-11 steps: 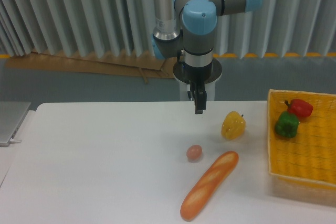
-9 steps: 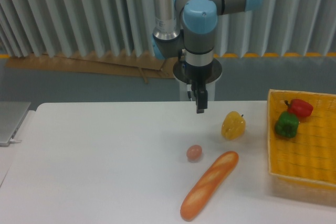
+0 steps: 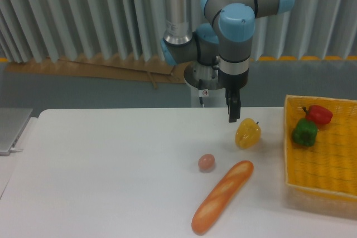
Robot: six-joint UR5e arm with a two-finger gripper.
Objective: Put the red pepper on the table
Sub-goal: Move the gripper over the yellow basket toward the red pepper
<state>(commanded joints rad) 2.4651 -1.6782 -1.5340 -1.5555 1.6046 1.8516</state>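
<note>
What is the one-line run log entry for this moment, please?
gripper: empty, above table | red pepper: in basket | phase: approach

So the table (image 3: 111, 176) is a big white top with a square back-left corner. Sitting right on it: a yellow bell pepper (image 3: 247, 133) toward the right, a small pinkish egg-looking thing (image 3: 206, 162) near the middle, and a baguette (image 3: 222, 196) lying diagonally just below and right of that, close to the front edge. Over at the far right there's a yellow woven basket (image 3: 323, 176) resting on the top too. A grey flat thing (image 3: 11, 128) sits beside the table's left end.
</note>
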